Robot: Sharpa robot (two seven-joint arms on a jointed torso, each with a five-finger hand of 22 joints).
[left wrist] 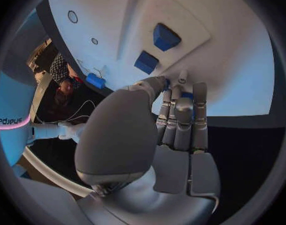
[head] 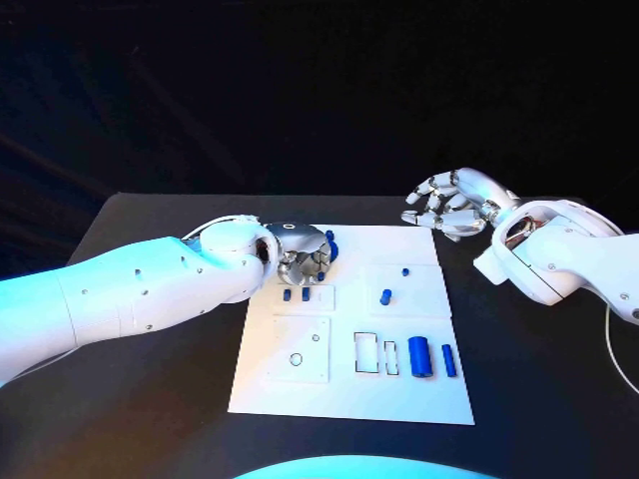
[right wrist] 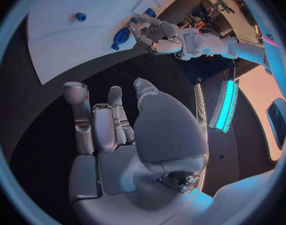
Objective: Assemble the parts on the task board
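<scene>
The left hand (head: pixel 306 255) reaches down at the far left corner of the task board (head: pixel 351 399), fingers curled around a blue part (head: pixel 329 242) there — it seems to grip it, though the fingers hide the contact. The right hand (head: pixel 446 207) hovers off the board's far right corner, fingers half curled, holding nothing. Two small blue blocks (head: pixel 297 294) lie just beside the left hand — two blue cylinders (head: pixel 430 357) rest near the board's near right.

Black table (head: pixel 147 399), white task board (head: pixel 351 394) lying flat at its middle
</scene>
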